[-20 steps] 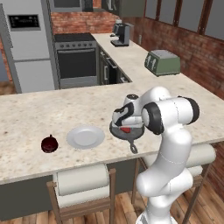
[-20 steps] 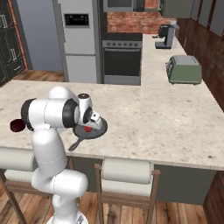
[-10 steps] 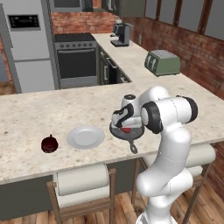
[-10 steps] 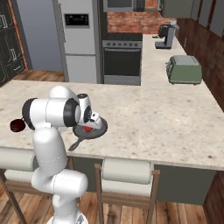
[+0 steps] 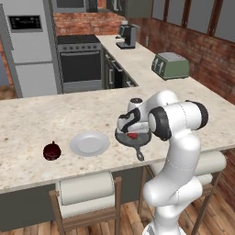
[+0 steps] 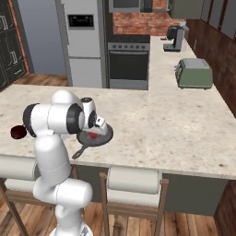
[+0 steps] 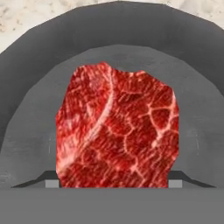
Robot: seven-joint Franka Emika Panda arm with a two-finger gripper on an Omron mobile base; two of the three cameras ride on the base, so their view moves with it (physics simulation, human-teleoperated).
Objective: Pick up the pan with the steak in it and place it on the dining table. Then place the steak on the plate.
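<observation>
The dark pan [image 5: 125, 138] sits on the dining table [image 5: 36, 119] near its front edge, short handle [image 5: 139, 155] pointing toward me. The red steak [image 5: 132, 135] lies flat in the pan [image 7: 192, 131]. My gripper [image 5: 133, 132] reaches straight down into the pan. In the hand view the steak [image 7: 118, 131] spans the whole gap between the fingertips [image 7: 51, 183], which press against its two sides; the gripper [image 7: 113, 183] is shut on it. The pale plate [image 5: 89, 143] rests just left of the pan. From the right, pan [image 6: 102, 138] and steak [image 6: 93, 134] show beside my hand.
A dark red ball-like thing [image 5: 52, 151] lies left of the plate, also seen from the right as the ball [image 6: 18, 132]. A green toaster [image 5: 170, 65] stands on the far counter. Stools [image 5: 87, 188] line the table's near side.
The arm and pan have stayed put. The fingers have drawn in against the sides of the steak.
</observation>
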